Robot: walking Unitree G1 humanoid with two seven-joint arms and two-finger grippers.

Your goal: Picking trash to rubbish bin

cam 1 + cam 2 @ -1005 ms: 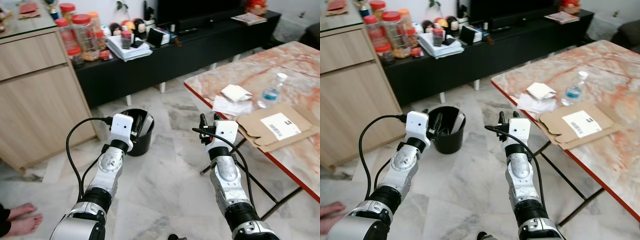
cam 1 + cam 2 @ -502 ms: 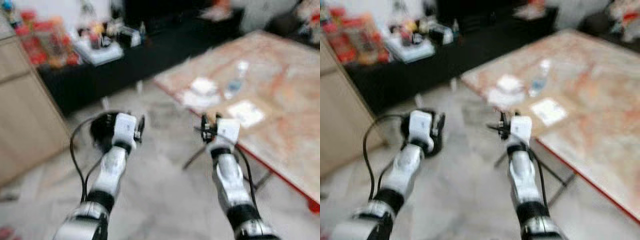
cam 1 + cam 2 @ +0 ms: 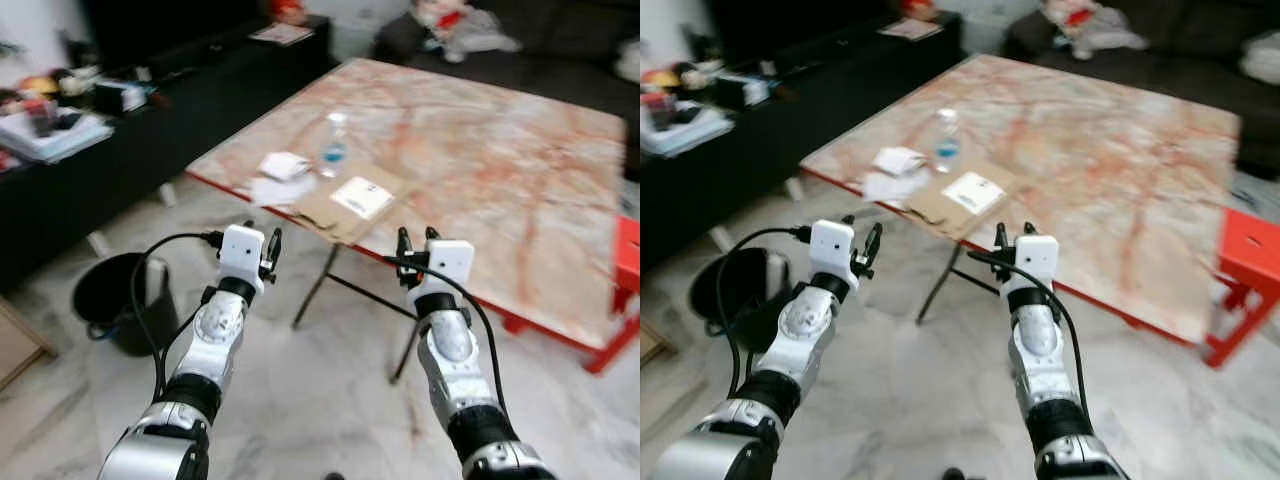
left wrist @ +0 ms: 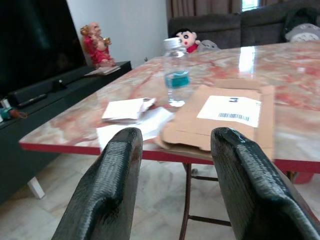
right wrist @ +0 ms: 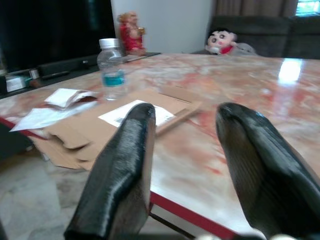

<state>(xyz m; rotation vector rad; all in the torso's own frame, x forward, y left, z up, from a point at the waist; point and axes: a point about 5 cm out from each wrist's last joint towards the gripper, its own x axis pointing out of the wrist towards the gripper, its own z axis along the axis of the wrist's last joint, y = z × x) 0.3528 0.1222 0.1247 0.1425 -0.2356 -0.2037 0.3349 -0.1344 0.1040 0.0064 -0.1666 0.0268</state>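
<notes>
- Swinging round to the right since a second ago, the head camera now has the marble table (image 3: 470, 130) filling the middle and far right, while the black rubbish bin (image 3: 118, 300), which sat just ahead of the left arm, is out at the near left on the pale floor.
- Far left, a low black cabinet (image 3: 150, 110) runs along the wall with a stack of papers (image 3: 48, 132) and small clutter on top.
- Left gripper (image 3: 262, 254) hovers in the air short of the table's near-left edge, fingers (image 4: 107, 185) spread well apart, nothing between them.
- On the table's near-left corner lies the trash: crumpled white paper (image 3: 280, 165) sitting on a flat white sheet (image 3: 268, 188), right at the edge.
- Just right of the paper stands a clear plastic bottle (image 3: 334, 148) with a blue label, upright, white cap on.
- Nearer and to the right of the bottle, a flattened cardboard box (image 3: 345, 205) with a white shipping label lies at the table edge, its left end overlapping the white sheet.
- Right gripper (image 3: 417, 240) floats just before the table's near edge, right of the cardboard, fingers (image 5: 122, 170) wide apart and holding nothing.
- Far right, a red stool (image 3: 1245, 275) stands beside the table, and a dark sofa (image 3: 540, 50) with a soft toy (image 3: 450, 22) sits behind.
</notes>
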